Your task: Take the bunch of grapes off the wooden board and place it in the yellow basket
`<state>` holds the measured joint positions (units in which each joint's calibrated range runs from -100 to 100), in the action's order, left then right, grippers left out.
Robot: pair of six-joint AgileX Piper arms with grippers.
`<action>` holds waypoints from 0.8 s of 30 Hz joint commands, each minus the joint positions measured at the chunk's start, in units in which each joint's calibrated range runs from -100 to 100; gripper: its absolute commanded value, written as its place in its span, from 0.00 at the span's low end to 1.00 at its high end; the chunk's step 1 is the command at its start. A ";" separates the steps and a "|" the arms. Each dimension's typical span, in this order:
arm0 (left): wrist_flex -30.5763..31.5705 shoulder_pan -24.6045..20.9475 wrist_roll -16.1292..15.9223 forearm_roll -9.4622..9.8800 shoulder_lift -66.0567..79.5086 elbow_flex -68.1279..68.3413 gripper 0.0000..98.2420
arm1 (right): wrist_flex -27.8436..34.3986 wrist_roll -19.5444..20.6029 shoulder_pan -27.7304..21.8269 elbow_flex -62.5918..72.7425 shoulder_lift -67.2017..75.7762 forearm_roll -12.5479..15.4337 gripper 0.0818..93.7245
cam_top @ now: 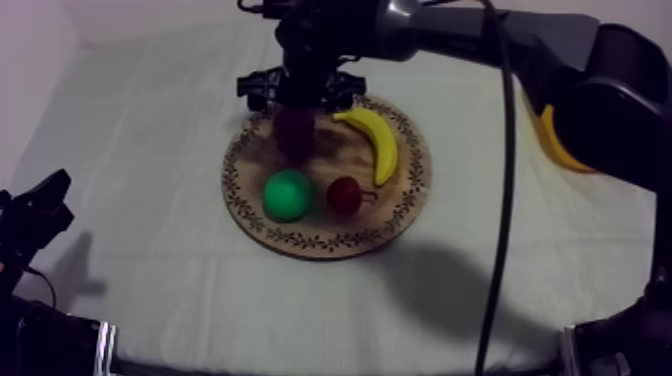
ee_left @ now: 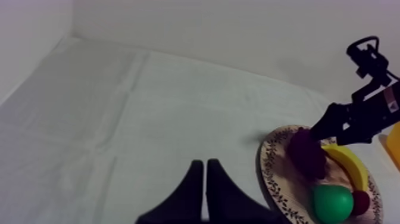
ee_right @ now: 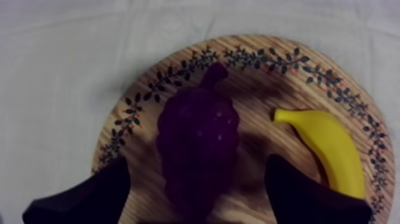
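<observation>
Since the bunch of grapes (ee_right: 198, 143) lies on the wooden board (ee_right: 262, 71) just beside the banana (ee_right: 330, 149), my right gripper (ee_right: 196, 164) straddles it, fingers spread wide, probably to close on it alone, while my left gripper (ee_left: 205, 164), pinched narrow, idles well off the board.

The right arm (cam_top: 560, 45) is black with a silver-grey band (left claw (ee_left: 204, 164) black, tapering).
</observation>
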<state>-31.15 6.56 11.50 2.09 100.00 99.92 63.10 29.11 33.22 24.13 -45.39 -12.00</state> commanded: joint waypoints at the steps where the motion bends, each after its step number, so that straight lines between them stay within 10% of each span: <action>1: 0.03 -0.01 0.00 -0.01 0.00 -0.04 0.00 | -0.89 -0.03 -0.06 0.52 -1.67 0.18 0.69; 12: 0.03 -0.01 0.00 -0.01 0.00 -0.04 0.00 | -4.61 -0.60 -0.68 5.37 -9.63 0.16 0.65; 24: 0.03 -0.01 0.00 -0.01 0.00 -0.04 0.00 | -5.85 -1.09 -0.89 4.80 -9.10 -1.30 0.35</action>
<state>-31.15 6.56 11.50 2.09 100.00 99.92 57.33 28.05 32.35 29.41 -55.23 -13.14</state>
